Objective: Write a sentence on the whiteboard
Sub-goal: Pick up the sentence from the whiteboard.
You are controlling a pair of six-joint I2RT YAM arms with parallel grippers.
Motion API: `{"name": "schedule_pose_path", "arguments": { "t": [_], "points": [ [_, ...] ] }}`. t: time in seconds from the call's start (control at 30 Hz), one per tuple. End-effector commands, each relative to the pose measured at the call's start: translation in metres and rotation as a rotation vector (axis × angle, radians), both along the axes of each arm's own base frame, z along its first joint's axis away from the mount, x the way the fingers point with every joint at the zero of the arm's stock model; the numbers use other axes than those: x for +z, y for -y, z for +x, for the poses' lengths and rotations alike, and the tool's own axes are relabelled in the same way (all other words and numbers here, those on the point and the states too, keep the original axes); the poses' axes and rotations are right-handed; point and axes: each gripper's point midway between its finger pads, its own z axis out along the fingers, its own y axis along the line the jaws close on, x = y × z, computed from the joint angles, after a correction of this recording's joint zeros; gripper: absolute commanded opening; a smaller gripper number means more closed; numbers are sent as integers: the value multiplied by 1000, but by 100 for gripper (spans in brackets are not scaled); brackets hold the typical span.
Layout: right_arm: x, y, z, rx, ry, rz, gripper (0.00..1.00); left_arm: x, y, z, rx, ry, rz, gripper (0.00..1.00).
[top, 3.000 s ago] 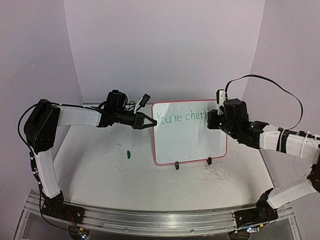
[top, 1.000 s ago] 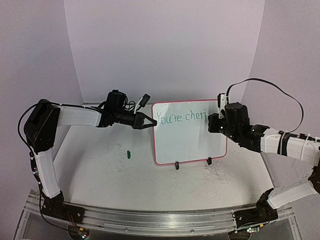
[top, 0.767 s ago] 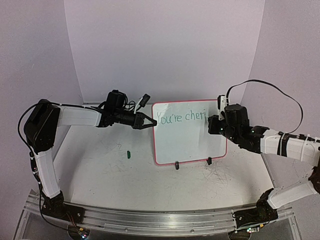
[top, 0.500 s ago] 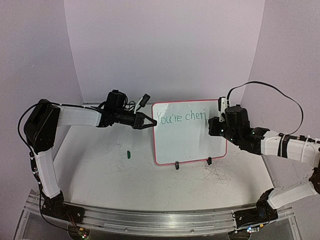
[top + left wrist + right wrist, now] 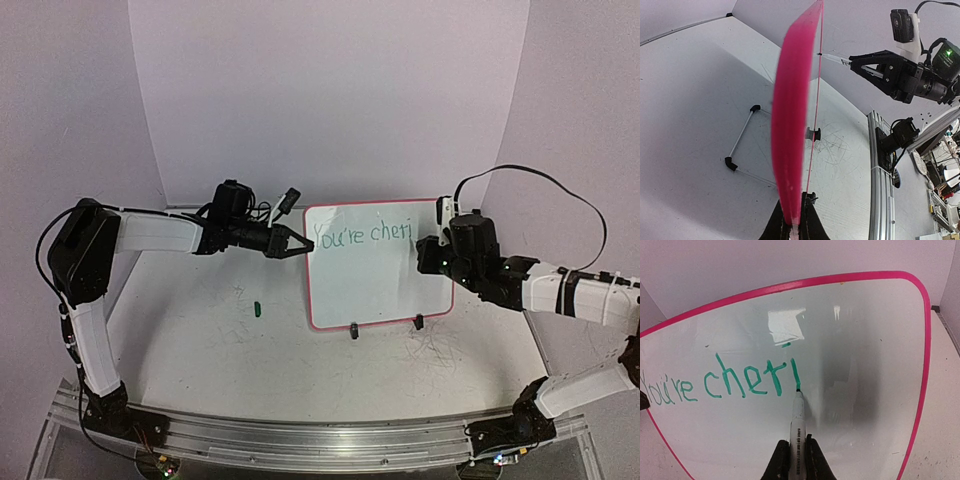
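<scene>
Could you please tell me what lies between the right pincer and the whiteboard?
A white marker: the right pincer grips it, its tip touching the whiteboard where the sentence ends, as the right wrist view shows.

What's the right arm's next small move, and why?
Probably lift the marker slightly and shift right for the next letter: its tip sits at the foot of the sentence's last stroke, whiteboard bare beyond, left gripper clamping its edge.
</scene>
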Motion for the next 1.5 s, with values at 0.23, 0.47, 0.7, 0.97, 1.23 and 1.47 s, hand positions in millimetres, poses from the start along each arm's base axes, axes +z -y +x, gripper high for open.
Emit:
{"name": "schedule_pose_path", "arguments": {
  "t": [0.23, 0.47, 0.7, 0.97, 1.23, 1.47],
  "points": [
    [31, -1, -1, 14, 62, 45, 0, 7, -4, 6, 41, 63, 23, 0],
    [31, 9, -1, -26, 80, 28, 0, 7, -4, 5, 38, 63, 21, 0],
    [39, 9, 7, -48, 117, 22, 0, 7, -5, 6, 45, 66, 24, 0],
    [40, 14, 12, -86, 122, 15, 0, 8, -4, 6, 43, 68, 22, 0],
    [42, 17, 13, -99, 127, 12, 0, 8, -4, 6, 42, 67, 22, 0],
    [44, 15, 17, -99, 131, 0, 0, 8, -4, 5, 40, 67, 21, 0]
  ]
}}
